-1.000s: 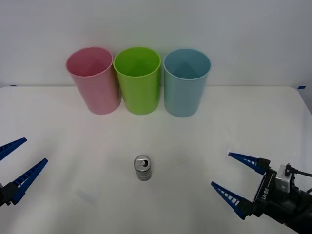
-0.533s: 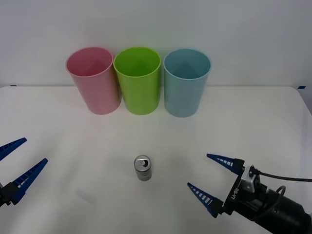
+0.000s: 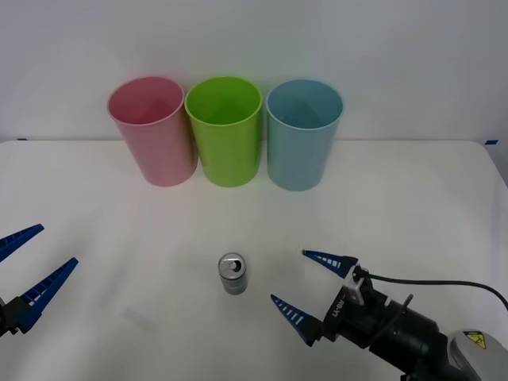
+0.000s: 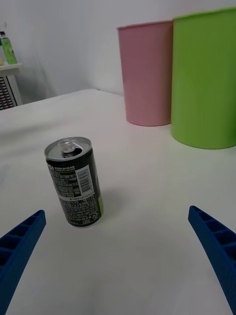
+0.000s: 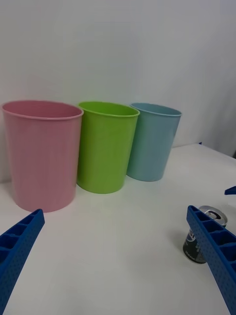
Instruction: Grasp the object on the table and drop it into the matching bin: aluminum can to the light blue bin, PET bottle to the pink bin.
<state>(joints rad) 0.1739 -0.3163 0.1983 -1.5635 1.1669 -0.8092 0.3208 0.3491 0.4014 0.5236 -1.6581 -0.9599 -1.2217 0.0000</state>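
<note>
My left gripper hangs wide open, well left of things. Ahead: tall pink plastic bin, green bin, light blue bin. Small silver-topped, dark-labelled metal can stands upright on white table, just left of my right gripper, fingers spread, nothing btwn.

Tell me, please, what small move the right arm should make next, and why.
Probably ease the right end effector a little farther toward the aluminum can until its open fingers straddle it, then close. The can stands upright on the table, apart from the fingers, and lies off-centre between them in the right wrist view. The left end effector waits open at the table's left edge.
</note>
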